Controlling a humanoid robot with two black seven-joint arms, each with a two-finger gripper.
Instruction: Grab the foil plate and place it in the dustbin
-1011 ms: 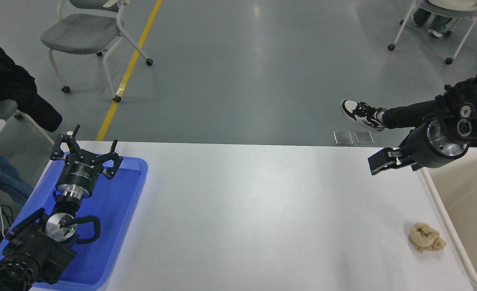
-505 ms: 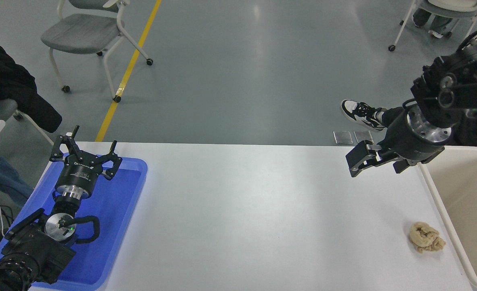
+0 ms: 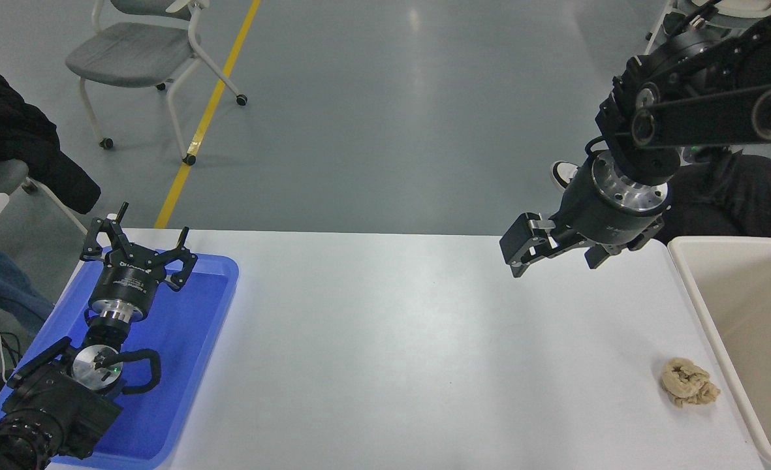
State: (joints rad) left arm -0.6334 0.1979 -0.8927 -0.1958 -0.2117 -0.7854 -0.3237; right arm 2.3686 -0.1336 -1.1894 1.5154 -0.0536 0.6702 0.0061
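Observation:
The foil plate is not in view anywhere on the table. The dustbin (image 3: 685, 274), a beige-cream bin with a thick rim, stands at the table's right edge, partly cut off by the picture; the part of its inside that shows holds nothing. My right gripper (image 3: 522, 251) hangs above the table's far edge, left of the dustbin, pointing left and down, and holds nothing that I can see. It is seen side-on. My left gripper (image 3: 138, 245) is parked open over the blue tray at the lower left.
A flat blue tray (image 3: 209, 313) lies at the table's left end. A small tan wad of paper (image 3: 689, 384) lies near the front right, beside the dustbin. A person's dark-clothed leg (image 3: 744, 196) is behind the bin. A chair (image 3: 137, 52) stands beyond the table.
My right arm has swung left and up, away from over the dustbin's rim, to above the table's far edge. The left arm and the paper wad have not moved.

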